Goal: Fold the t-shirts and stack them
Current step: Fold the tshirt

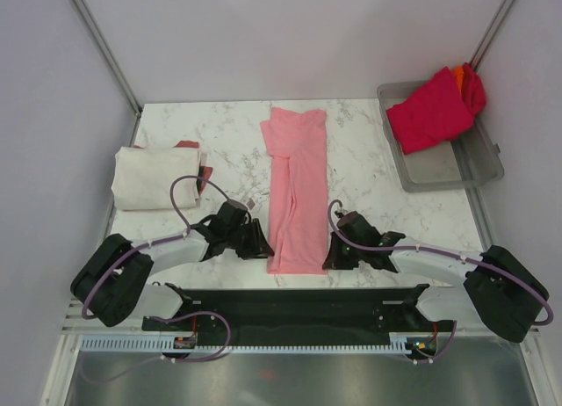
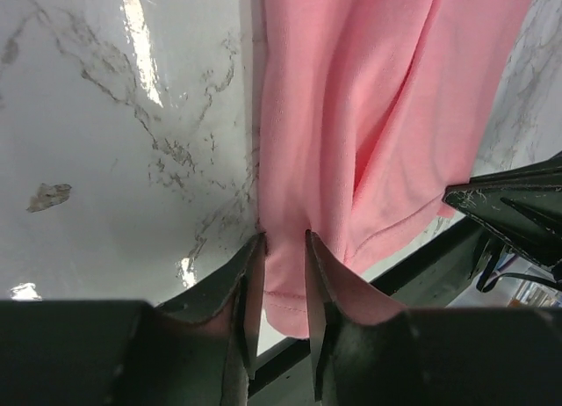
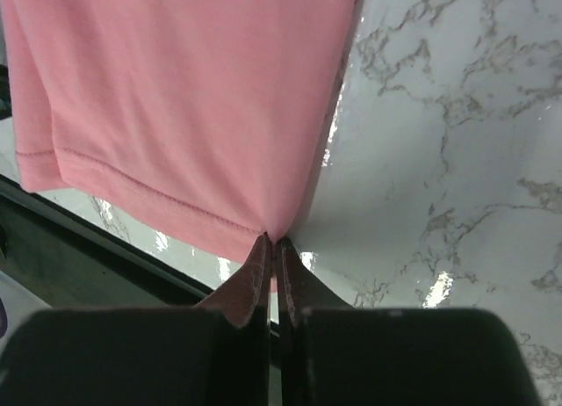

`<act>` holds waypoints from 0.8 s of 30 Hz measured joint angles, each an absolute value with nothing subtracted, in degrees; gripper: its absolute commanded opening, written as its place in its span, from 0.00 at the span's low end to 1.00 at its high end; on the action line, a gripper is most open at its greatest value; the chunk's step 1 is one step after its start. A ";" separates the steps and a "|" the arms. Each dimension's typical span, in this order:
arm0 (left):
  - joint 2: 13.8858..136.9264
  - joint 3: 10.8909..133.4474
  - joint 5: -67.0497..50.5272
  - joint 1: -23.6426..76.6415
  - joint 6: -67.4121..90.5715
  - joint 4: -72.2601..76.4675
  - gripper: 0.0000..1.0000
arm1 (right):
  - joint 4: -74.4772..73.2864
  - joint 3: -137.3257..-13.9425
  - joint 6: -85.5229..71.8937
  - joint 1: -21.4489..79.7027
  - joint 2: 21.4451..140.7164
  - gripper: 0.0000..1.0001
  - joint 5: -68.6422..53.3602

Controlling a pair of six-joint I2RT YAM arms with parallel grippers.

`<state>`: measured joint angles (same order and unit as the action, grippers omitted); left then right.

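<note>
A light pink t-shirt (image 1: 297, 186), folded into a long narrow strip, lies down the middle of the marble table. My left gripper (image 1: 262, 243) is at its near left corner. In the left wrist view the jaws (image 2: 281, 239) stand slightly apart, with the shirt's (image 2: 369, 116) hemmed edge between them. My right gripper (image 1: 331, 255) is at the near right corner. In the right wrist view it (image 3: 272, 239) is pinched shut on the corner of the shirt (image 3: 176, 98). A folded cream-white shirt (image 1: 154, 177) lies at the left on a dark red one (image 1: 206, 173).
A grey translucent tray (image 1: 439, 179) stands at the back right, holding a crimson shirt (image 1: 430, 112) with an orange one (image 1: 470, 81) behind it. The pink shirt's hem lies just short of the table's near edge and the black rail. Walls close in the sides and back.
</note>
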<state>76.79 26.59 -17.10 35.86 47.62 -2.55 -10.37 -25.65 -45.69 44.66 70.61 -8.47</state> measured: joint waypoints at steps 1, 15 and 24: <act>77.14 26.59 -17.26 36.12 47.79 -2.15 0.28 | -10.26 -25.39 -46.13 44.69 70.57 0.01 -8.34; 74.50 24.58 -14.98 36.45 48.29 -3.77 0.02 | -13.76 -22.35 -46.98 44.80 63.83 0.00 -4.78; 72.14 22.57 -15.44 36.47 48.47 -3.25 0.39 | -14.04 -20.27 -47.81 44.80 60.53 0.00 -4.67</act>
